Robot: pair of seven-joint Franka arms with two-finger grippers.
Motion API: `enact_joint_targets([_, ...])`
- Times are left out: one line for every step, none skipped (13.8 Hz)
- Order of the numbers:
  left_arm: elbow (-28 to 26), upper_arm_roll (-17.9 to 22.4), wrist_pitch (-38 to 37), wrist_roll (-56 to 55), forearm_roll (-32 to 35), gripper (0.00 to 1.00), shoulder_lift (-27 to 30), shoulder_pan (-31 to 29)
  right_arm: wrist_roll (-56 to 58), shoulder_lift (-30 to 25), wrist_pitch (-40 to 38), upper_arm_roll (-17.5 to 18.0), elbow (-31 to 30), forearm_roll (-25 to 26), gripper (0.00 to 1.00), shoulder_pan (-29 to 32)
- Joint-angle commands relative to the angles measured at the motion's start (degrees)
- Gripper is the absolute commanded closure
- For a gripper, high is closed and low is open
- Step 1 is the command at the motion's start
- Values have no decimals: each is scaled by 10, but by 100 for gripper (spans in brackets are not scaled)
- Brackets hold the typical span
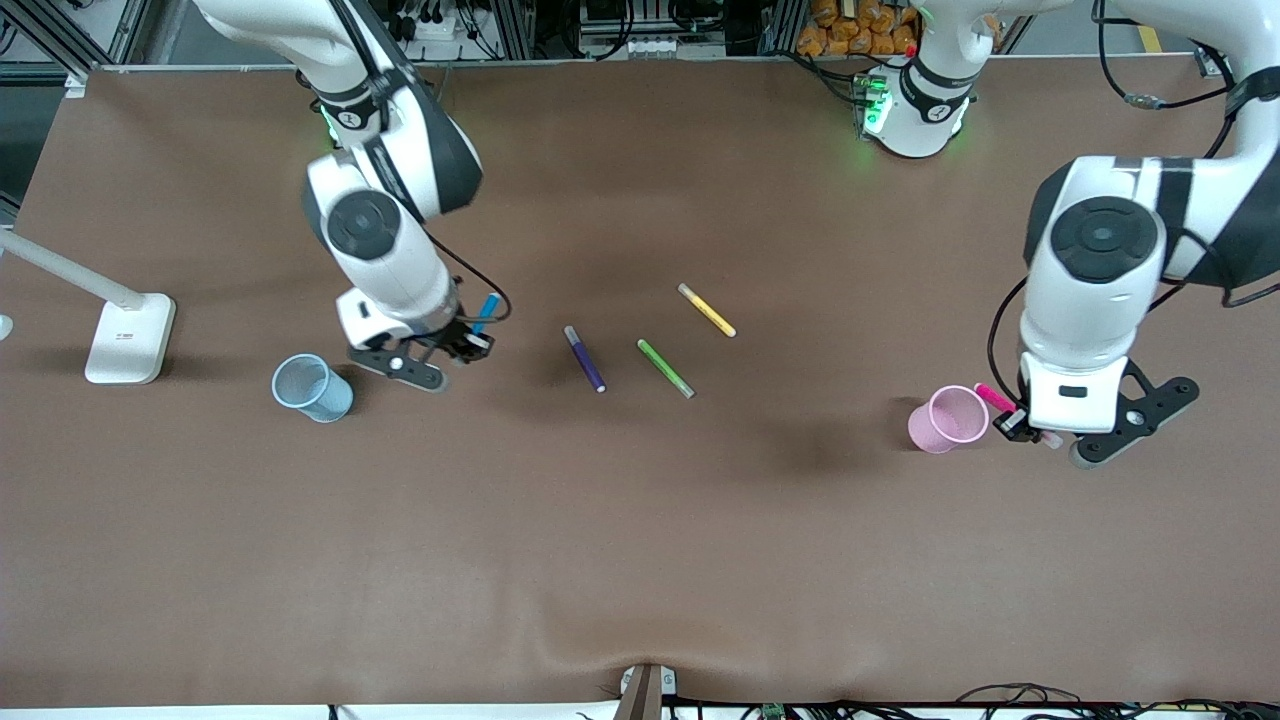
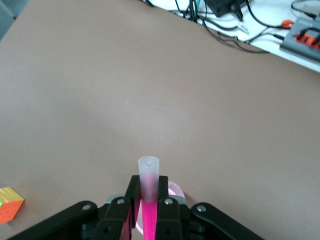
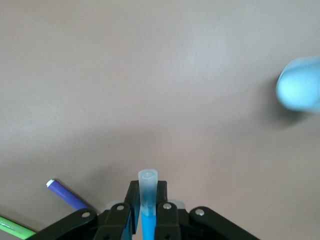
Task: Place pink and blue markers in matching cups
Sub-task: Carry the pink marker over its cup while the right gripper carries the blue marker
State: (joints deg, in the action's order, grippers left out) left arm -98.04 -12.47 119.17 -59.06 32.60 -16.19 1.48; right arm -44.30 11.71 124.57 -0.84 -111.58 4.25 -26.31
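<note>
My left gripper (image 1: 1022,424) is shut on the pink marker (image 1: 994,398), held in the air right beside the pale pink cup (image 1: 948,419) at the left arm's end. In the left wrist view the pink marker (image 2: 149,197) sits between the fingers, with the pink cup's rim (image 2: 176,190) just under it. My right gripper (image 1: 470,343) is shut on the blue marker (image 1: 486,312), held over the table between the pale blue cup (image 1: 312,388) and the purple pen. The right wrist view shows the blue marker (image 3: 147,200) gripped and the blue cup (image 3: 300,89) off to one side.
A dark purple pen (image 1: 584,358), a green pen (image 1: 665,368) and a yellow pen (image 1: 706,309) lie mid-table. A white stand (image 1: 128,338) sits at the right arm's end. A coloured cube (image 2: 10,203) shows in the left wrist view.
</note>
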Motion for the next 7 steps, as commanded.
enact_joint_targets([-40, -3, 46, -54, 41, 100, 2, -2, 75, -21, 2, 1, -7, 54, 100, 28])
enact_joint_targets([-52, -3, 56, -74, 67, 100, 2, -1, 89, -22, 9, 1, -7, 88, 100, 39])
enact_joint_targets([-61, -4, 62, -104, 106, 100, -2, 0, 97, -23, 24, 1, -7, 116, 100, 45])
enact_joint_targets([-72, -4, 64, -141, 139, 100, -9, 4, 120, -23, 34, 1, -7, 135, 100, 51])
enact_joint_targets([-79, -6, 70, -172, 170, 100, -13, 5, 146, -23, 49, 1, -7, 141, 100, 54])
enact_joint_targets([-88, -6, 72, -196, 198, 100, -17, 5, 167, -24, 59, 1, -10, 142, 100, 61])
enact_joint_targets([-91, -6, 77, -215, 216, 100, -21, 7, 190, -24, 68, 1, -10, 143, 100, 76])
